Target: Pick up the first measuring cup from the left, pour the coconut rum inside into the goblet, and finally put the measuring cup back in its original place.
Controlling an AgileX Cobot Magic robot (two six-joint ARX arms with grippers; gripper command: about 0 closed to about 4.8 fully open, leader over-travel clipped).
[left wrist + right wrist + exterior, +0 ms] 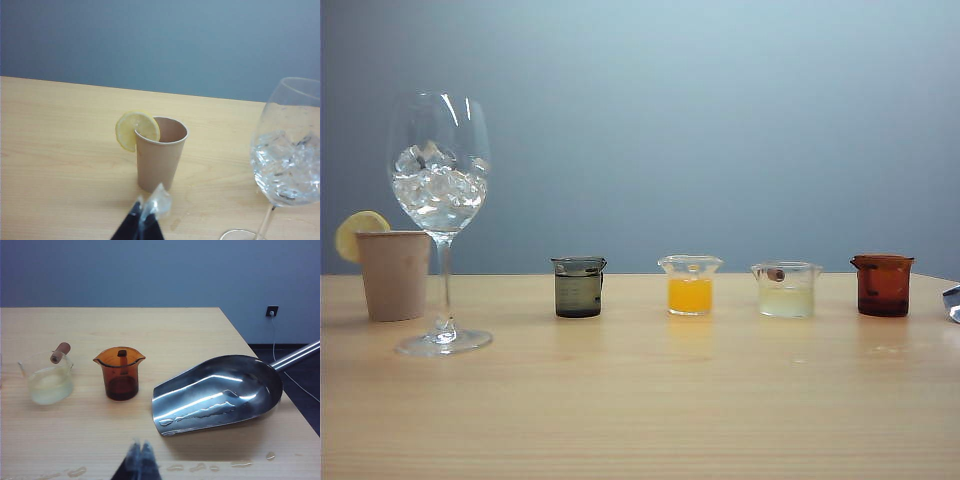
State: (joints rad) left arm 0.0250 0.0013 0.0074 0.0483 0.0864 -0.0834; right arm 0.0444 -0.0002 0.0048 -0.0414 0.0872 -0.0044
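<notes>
The first measuring cup [579,287], smoky grey-green with a dark handle, stands on the table and is the leftmost of a row of several small cups. The coconut rum [578,296] fills most of it. To its left stands the tall goblet [440,200], its bowl holding ice; it also shows in the left wrist view as the goblet [287,155]. Neither gripper shows in the exterior view. My left gripper [145,216] is shut and empty, hovering just in front of a paper cup. My right gripper [141,456] is shut and empty, near the amber cup. Neither wrist view shows the grey-green cup.
A beige paper cup [393,273] with a lemon slice [136,129] stands left of the goblet. Right of the grey-green cup come an orange-liquid cup [690,286], a pale yellowish cup [786,290] and an amber cup [882,285]. A metal scoop [220,392] lies at the table's right edge, with water drops nearby.
</notes>
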